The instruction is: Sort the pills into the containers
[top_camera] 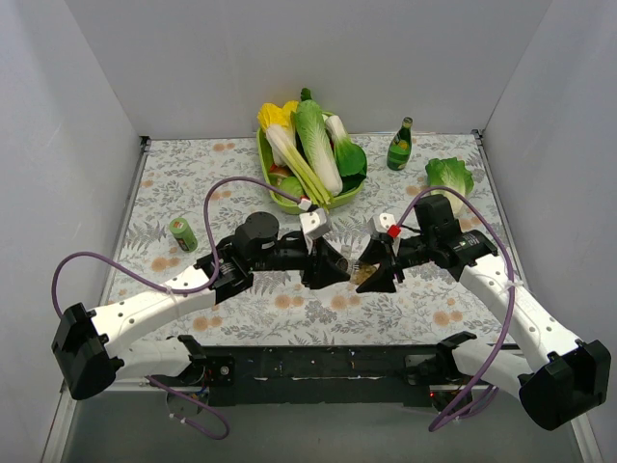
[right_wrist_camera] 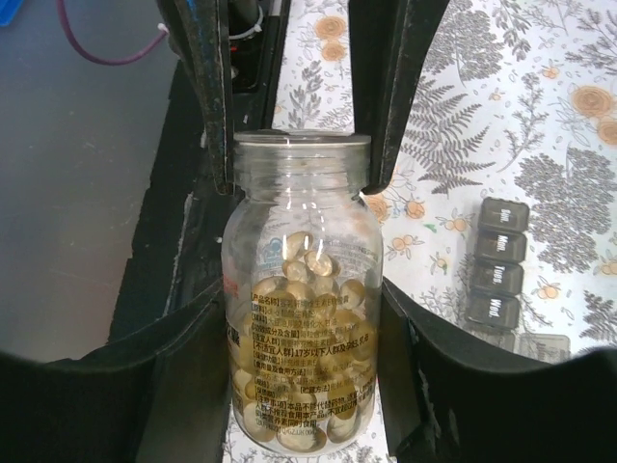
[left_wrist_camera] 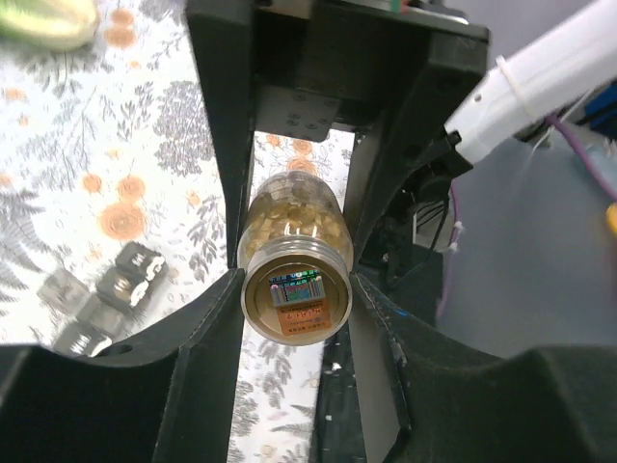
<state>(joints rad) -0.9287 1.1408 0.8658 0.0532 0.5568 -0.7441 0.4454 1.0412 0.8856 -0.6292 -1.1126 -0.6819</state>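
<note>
Pills [right_wrist_camera: 301, 275] sit shut in the jar [right_wrist_camera: 304, 217]. My right gripper [right_wrist_camera: 303, 313] squeezes its body and my left gripper [left_wrist_camera: 294, 301] squeezes the lid [right_wrist_camera: 302, 143], probably to twist it open.

The left gripper [top_camera: 337, 270] and right gripper [top_camera: 374, 276] meet mid-table, both clamped on one pill bottle [right_wrist_camera: 301, 328], with the containers [right_wrist_camera: 496, 265] just beside them. A vegetable tray [top_camera: 273, 196], green bottle [top_camera: 399, 146] and lettuce [top_camera: 450, 176] line the back, and a can [top_camera: 182, 233] stands left. Open table [top_camera: 174, 174] lies at back left and between can and tray.
</note>
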